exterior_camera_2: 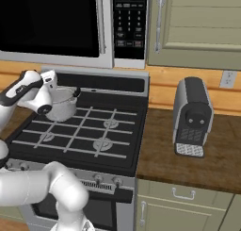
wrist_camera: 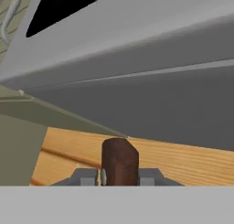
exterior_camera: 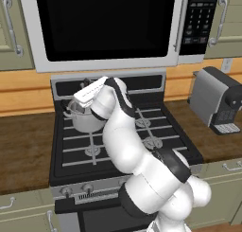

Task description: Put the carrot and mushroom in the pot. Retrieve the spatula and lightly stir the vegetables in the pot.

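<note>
the end effector [wrist_camera: 119, 175] is clamped on a brown handle [wrist_camera: 119, 160]. the arm [exterior_camera: 124, 127] leans over the pot [exterior_camera: 85, 120] on the stove [exterior_camera: 156, 127].

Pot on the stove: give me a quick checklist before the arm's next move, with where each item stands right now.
1. Pot upright on the stove's rear left burner: ok.
2. Fingers closed on the brown handle: ok.
3. Hand positioned over the pot: ok.
4. Carrot and mushroom inside the pot: cannot tell, the arm hides its inside.
5. Room under the microwave to lift: cannot tell.
6. Coffee machine well away from the arm: ok.
</note>
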### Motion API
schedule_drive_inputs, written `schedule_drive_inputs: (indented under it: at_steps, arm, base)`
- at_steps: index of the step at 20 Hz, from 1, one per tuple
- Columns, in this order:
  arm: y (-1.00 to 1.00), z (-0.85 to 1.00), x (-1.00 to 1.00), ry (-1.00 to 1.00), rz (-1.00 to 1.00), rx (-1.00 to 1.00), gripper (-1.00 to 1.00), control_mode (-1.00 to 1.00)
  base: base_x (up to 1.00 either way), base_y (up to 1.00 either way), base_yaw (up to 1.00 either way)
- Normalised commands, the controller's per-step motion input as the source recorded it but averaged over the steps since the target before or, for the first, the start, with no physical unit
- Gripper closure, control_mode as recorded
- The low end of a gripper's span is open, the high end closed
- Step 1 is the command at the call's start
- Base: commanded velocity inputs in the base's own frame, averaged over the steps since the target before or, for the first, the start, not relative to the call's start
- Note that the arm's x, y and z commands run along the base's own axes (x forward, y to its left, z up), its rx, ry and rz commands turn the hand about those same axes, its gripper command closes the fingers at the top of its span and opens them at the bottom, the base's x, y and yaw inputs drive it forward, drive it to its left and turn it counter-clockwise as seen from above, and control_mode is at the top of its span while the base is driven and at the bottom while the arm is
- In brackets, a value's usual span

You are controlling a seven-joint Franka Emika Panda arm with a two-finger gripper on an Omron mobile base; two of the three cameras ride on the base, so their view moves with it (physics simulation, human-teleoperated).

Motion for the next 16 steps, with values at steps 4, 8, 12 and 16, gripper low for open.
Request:
schedule_drive_inputs:
  at_steps: [4, 8, 12, 16]
  arm:
    - [0.14, -0.26, 0.52, -0.06, 0.0, -0.01, 1.0, -1.0]
    - [0.04, -0.09, 0.23, -0.04, 0.0, 0.0, 1.0, -1.0]
    - [0.0, 0.12, -0.26, -0.07, 0.0, 0.0, 1.0, -1.0]
    - [0.0, 0.16, -0.25, -0.06, -0.03, 0.0, 1.0, -1.0]
  base:
    - [0.0, 0.0, 0.0]
    - [0.0, 0.0, 0.0]
    - [0.0, 0.0, 0.0]
    - [0.0, 0.0, 0.0]
